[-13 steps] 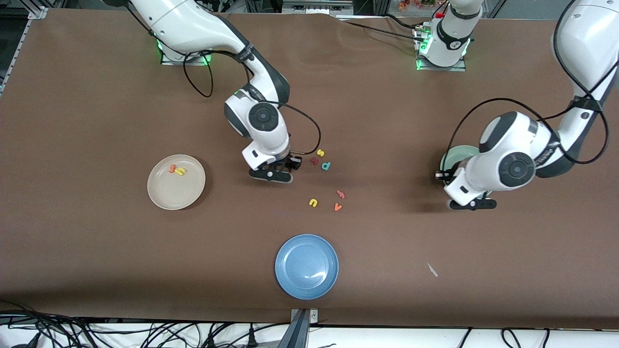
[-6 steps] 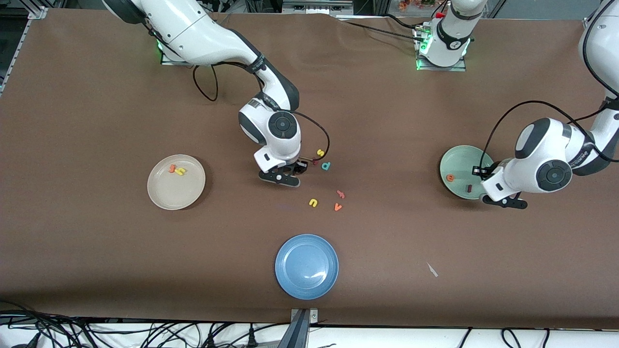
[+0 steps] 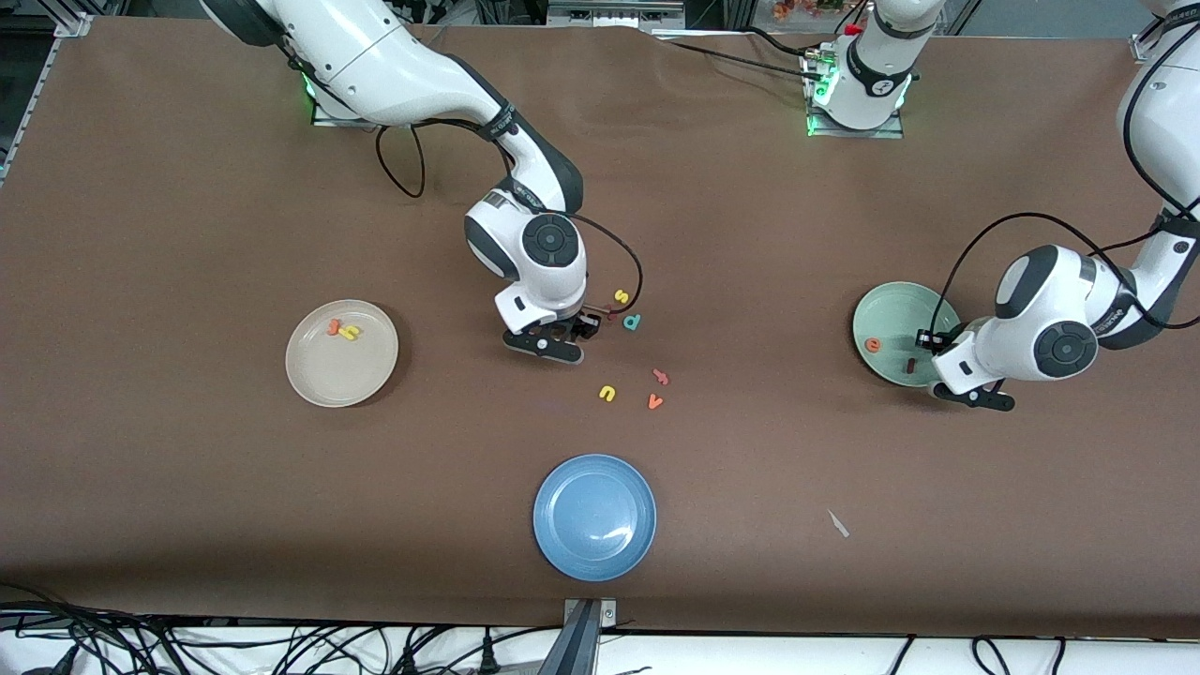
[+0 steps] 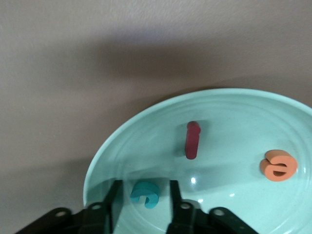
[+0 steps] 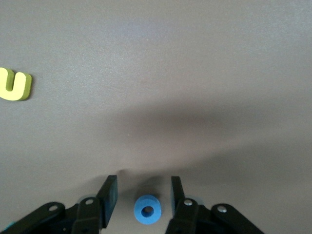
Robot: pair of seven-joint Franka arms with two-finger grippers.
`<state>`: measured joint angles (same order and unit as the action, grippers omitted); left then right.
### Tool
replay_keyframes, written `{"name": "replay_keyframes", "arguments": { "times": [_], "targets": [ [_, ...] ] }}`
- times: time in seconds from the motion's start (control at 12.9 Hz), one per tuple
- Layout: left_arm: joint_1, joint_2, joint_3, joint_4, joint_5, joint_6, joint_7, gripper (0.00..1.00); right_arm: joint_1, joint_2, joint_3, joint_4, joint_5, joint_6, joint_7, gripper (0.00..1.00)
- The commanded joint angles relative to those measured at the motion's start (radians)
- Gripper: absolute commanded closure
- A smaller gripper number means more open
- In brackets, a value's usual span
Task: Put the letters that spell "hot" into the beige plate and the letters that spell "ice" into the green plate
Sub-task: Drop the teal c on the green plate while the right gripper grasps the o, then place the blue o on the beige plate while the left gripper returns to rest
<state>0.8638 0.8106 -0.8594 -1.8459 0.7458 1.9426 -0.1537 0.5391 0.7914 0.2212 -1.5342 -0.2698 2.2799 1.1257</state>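
Since a second ago the left claw (image 4: 142, 192) has parted, teal c (image 4: 145, 194) loose in the green plate (image 4: 234, 112); right claw (image 5: 142, 197) straddles the blue o (image 5: 147, 209), parted, untouched on the desk (image 5: 156, 58)

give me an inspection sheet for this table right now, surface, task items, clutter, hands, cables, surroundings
Surface: brown table, one pale scrap toward the left arm's end.
Job's things: beige plate holds orange t and yellow h; blue o on the table. Green plate holds orange e, dark red i, teal c.
Clutter: blue plate; yellow s, teal p, yellow u, orange v, one more orange letter.
Hands: right hand open astride the o; left hand open around the c, over the green plate.
Cables: black loops on both arms.
Surroundings: cable tangle along the table's near edge.
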Motion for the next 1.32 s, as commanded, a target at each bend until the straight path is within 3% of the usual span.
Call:
{"name": "replay_keyframes", "arguments": {
  "times": [0.0,0.23,0.47,0.7,0.85,1.16,1.24],
  "targets": [
    [0.003,-0.063,-0.070,0.042,-0.002,-0.078,0.045,0.00,0.010,-0.003,0.000,0.000,0.006,-0.025,0.031,0.48],
    [0.003,-0.073,-0.190,0.235,-0.109,-0.365,0.036,0.00,0.013,-0.017,0.009,-0.020,0.006,-0.031,0.071,0.48],
    [-0.017,-0.073,-0.279,0.448,-0.128,-0.629,0.034,0.00,0.013,-0.015,0.018,-0.023,0.006,-0.031,0.082,0.48],
    [-0.144,-0.071,-0.277,0.696,-0.122,-0.863,0.029,0.00,0.012,-0.015,0.020,-0.047,0.004,-0.028,0.089,0.48],
    [-0.207,-0.071,-0.268,0.821,-0.117,-0.941,-0.009,0.00,0.012,-0.015,0.020,-0.053,0.004,-0.025,0.089,0.48],
    [-0.291,-0.071,-0.247,0.896,-0.114,-0.964,-0.128,0.00,0.012,-0.017,0.020,-0.053,0.003,-0.022,0.089,0.58],
    [-0.334,-0.071,-0.203,0.922,-0.114,-0.988,-0.148,0.00,0.012,-0.017,0.020,-0.053,0.003,-0.022,0.089,0.61]
  ]
}}
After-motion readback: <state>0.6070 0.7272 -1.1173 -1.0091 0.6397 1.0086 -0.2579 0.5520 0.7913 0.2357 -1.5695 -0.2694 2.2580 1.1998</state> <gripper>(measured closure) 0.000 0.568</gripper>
